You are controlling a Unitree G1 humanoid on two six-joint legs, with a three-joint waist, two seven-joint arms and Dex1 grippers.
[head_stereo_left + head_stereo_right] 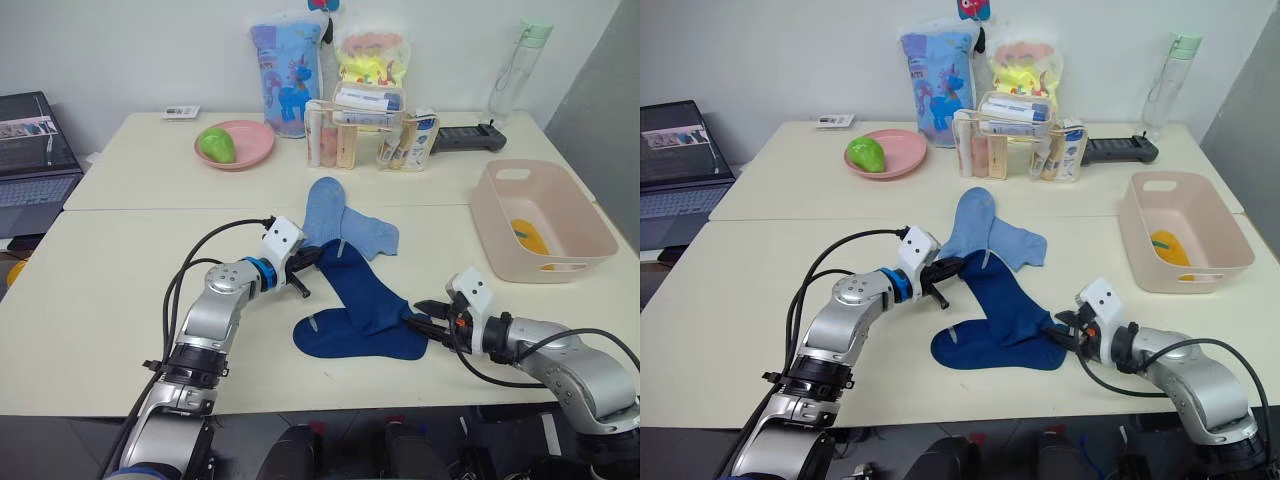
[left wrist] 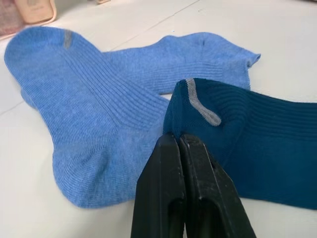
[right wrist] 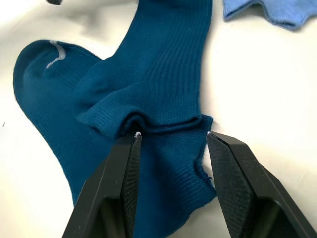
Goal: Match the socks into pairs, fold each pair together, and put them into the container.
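- Dark navy socks [image 1: 362,312] lie overlapped near the front edge of the tabletop [image 1: 120,270]; light blue socks [image 1: 345,225] sit just behind them, touching.
- Left gripper [image 2: 179,144] is closed at the grey-marked end of one navy sock.
- Right gripper [image 3: 171,141] stands wide, jaws straddling the bunched cuffs at the other end, not yet closed.
- Container [image 1: 590,225] sits at the right edge, a mustard yellow sock [image 1: 528,238] inside.
- Judgement: close the right gripper over both layers, then fold with edges aligned, avoiding snagging the blue socks.
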